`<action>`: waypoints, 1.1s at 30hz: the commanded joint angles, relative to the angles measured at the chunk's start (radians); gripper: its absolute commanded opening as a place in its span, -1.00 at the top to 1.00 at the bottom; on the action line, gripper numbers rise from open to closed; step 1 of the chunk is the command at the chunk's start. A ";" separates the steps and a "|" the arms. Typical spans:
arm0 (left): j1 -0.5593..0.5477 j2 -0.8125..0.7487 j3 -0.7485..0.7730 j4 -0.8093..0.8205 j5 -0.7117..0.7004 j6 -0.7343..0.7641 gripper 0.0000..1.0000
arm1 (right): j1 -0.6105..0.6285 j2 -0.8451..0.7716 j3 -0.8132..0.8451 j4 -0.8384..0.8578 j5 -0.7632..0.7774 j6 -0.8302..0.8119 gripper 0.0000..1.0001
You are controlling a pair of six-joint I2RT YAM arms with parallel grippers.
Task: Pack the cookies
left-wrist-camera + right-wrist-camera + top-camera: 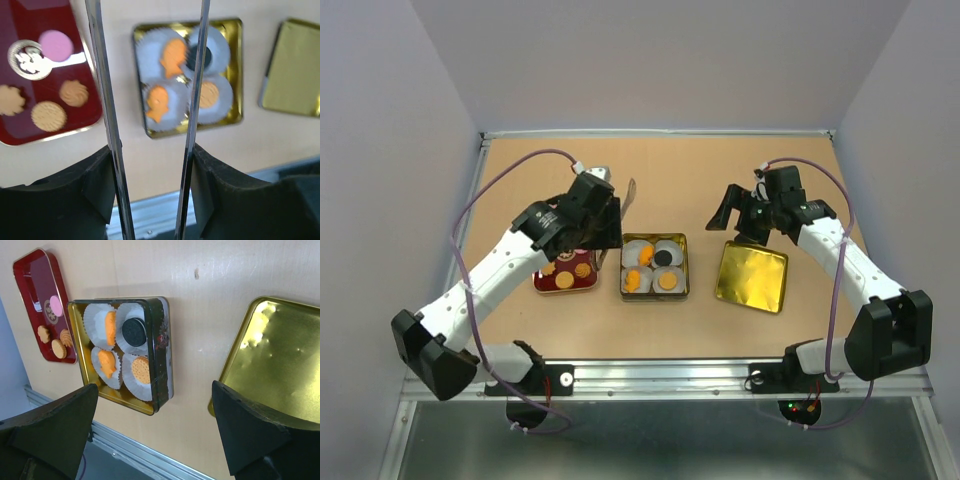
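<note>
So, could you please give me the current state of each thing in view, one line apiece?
Gold tin: open, four paper cups inside, each holding one cookie.
Gold lid: off, lying inside-up to the right of the tin.
Red tray: four cookies left on it.
Left gripper: jaws apart, nothing between them, above the tin.
Right gripper: wide open, empty.

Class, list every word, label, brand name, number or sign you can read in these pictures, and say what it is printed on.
No readable text in any view.
Red tray: a round silver emblem with a white figure, no letters legible.
Dark cookie: embossed pattern, too small to read.
Tin: dark patterned side, no words legible.
Gold lid: plain.
</note>
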 commanded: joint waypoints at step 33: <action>0.477 0.994 0.587 0.426 -0.063 0.416 -0.55 | -0.005 0.030 -0.070 0.031 0.014 -0.031 -1.00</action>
